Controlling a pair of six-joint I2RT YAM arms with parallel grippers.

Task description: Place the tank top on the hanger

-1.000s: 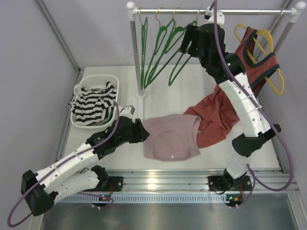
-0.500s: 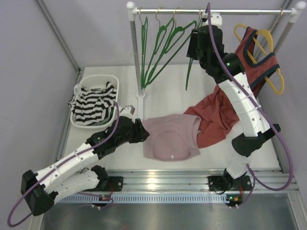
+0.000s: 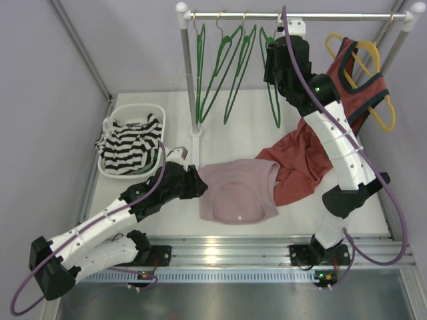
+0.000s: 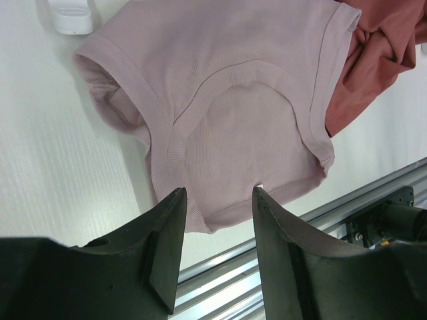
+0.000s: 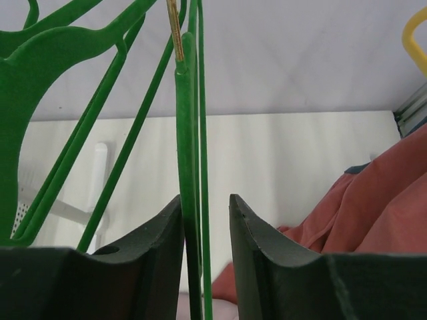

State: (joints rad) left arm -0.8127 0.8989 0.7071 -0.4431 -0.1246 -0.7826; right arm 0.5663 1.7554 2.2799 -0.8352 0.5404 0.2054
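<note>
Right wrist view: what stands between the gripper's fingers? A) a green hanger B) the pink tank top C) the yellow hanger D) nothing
A: a thin green hanger, brass hook at its top, rises between the fingers of the right gripper.

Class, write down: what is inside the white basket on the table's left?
A black-and-white striped garment fills the basket, draping over its rim. Anything beneath it, and the basket's floor, is covered.
</note>
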